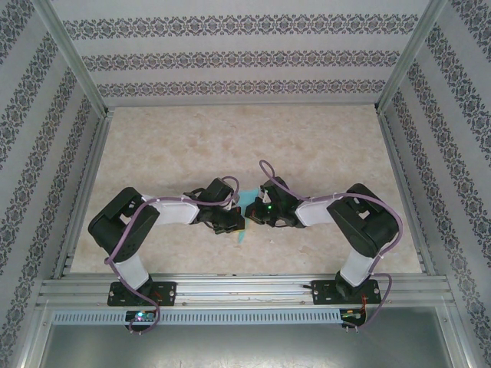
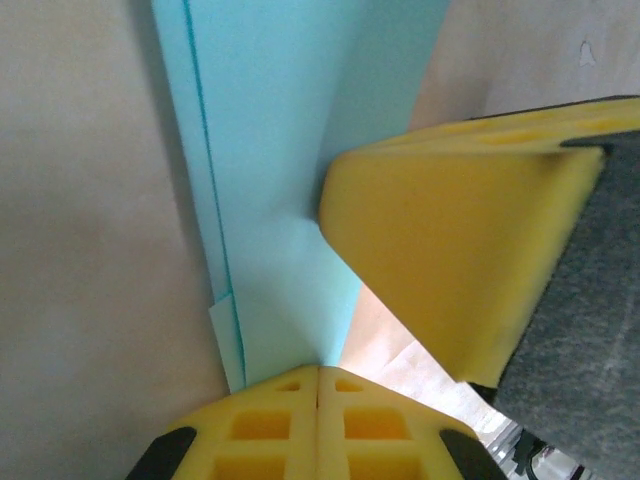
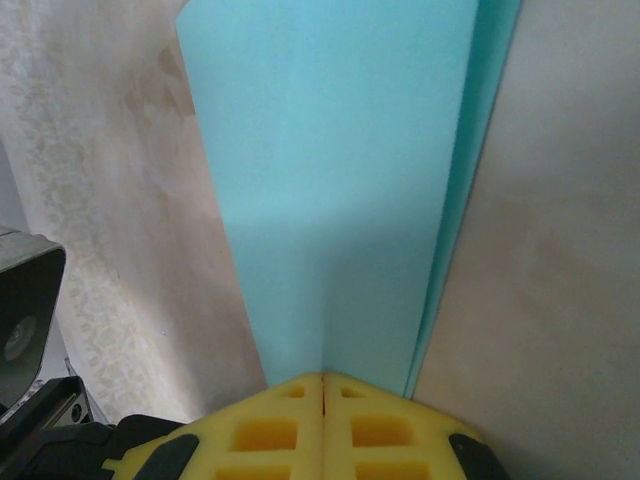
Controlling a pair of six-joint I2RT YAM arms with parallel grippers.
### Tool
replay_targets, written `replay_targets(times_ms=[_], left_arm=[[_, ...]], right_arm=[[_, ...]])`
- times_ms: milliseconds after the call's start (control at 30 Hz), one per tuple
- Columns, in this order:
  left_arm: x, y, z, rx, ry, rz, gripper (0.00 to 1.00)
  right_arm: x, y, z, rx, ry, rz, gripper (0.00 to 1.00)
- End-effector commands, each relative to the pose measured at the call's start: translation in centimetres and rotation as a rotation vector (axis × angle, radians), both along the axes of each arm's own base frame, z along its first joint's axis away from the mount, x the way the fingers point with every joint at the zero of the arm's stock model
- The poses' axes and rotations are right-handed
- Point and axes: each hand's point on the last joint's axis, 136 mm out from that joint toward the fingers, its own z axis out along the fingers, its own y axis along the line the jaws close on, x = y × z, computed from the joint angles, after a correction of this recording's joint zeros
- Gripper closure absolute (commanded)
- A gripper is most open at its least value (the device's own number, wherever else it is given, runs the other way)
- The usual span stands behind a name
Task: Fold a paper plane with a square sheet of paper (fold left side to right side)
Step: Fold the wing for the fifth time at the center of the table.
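Folded turquoise paper sheet lies flat on the worktop, mid-width and close to the worktop's front edge. It's creased long and narrow, with layered edges showing. Left gripper reaches over from the worktop's left half, fingers pressed tight together, tips down on the paper. Right gripper reaches from the right half, fingers likewise closed, tips on the paper. Whether either pinches a layer, can't tell.
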Motion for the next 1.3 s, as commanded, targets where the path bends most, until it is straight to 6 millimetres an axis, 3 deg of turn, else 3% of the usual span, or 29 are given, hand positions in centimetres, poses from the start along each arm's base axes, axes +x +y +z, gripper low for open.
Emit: replay_targets(times_ms=[0, 233, 400, 700, 1267], left_arm=[[-2.8, 2.8, -1.8, 0.148, 0.084, 0.003, 0.95], [-1.6, 2.1, 4.4, 0.044, 0.004, 0.005, 0.88], [-2.5, 1.1, 5.9, -0.074, 0.032, 0.011, 0.93], [-3.2, -1.3, 5.2, -0.185, 0.091, -0.026, 0.97], [-2.5, -1.9, 2.3, -0.147, 0.116, -0.050, 0.99]], right_arm=[[-3.2, -3.2, -5.7, -0.182, 0.105, 0.009, 1.00], [-4.1, -4.1, -7.0, -0.224, 0.118, 0.030, 1.00], [-4.0, -3.8, -7.0, -0.224, 0.117, 0.036, 1.00], [-4.4, -4.0, -7.5, -0.253, 0.125, 0.050, 1.00], [-4.8, -4.1, -7.7, -0.273, 0.133, 0.059, 1.00]])
